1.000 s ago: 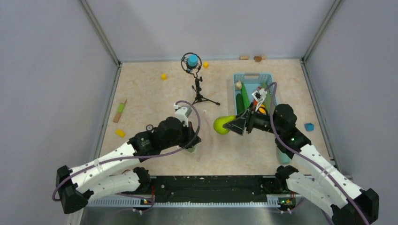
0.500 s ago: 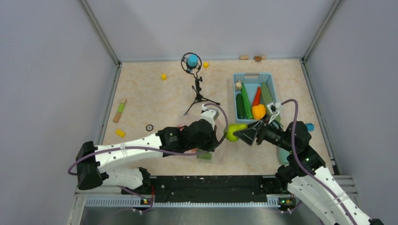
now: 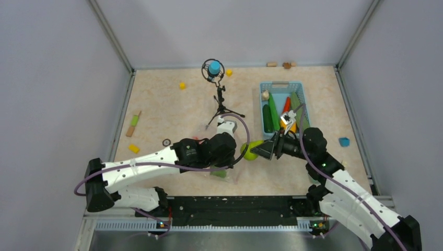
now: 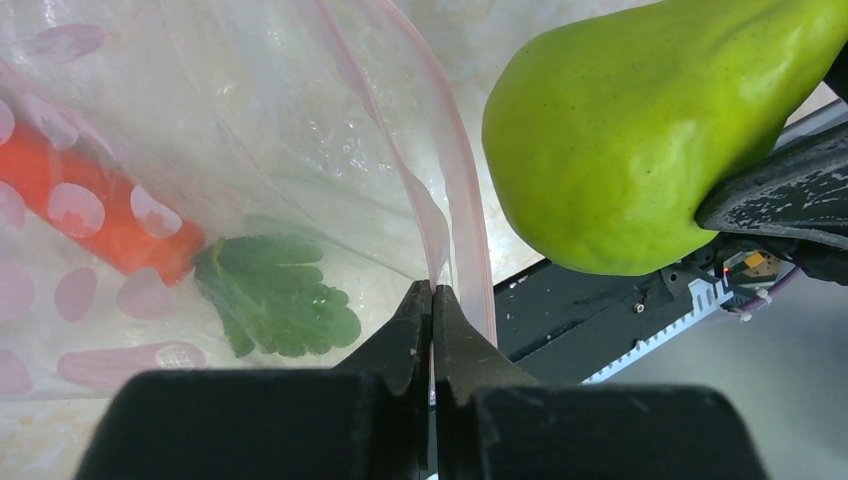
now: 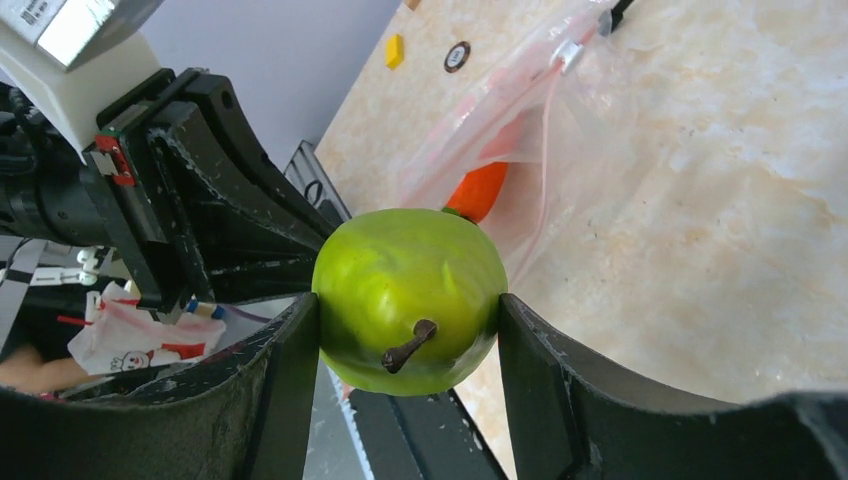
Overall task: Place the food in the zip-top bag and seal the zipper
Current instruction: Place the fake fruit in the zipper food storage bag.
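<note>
My right gripper (image 3: 259,150) is shut on the green pear (image 3: 250,152) and holds it just right of the bag's mouth; in the right wrist view the pear (image 5: 408,295) sits stem-side toward the camera between both fingers. My left gripper (image 3: 236,150) is shut on the pink zipper (image 4: 455,200) edge of the clear zip-top bag (image 4: 250,130) and holds that edge up. An orange carrot (image 4: 95,210) with green leaves lies inside the bag. The pear (image 4: 640,130) hangs close beside the raised edge. Green cucumbers (image 3: 270,116), a red pepper (image 3: 286,106), a yellow pepper and a mushroom (image 3: 265,95) lie in the basket.
The light blue basket (image 3: 280,84) stands at the back right. A small tripod with a blue-topped head (image 3: 218,97) stands behind the bag. Yellow cubes (image 3: 182,85) lie scattered, a teal cube (image 3: 344,141) lies at the right, and a stick (image 3: 133,124) at the left.
My left arm has shifted slightly right and still holds the bag's edge up. My right gripper has brought the pear down, close to that edge.
</note>
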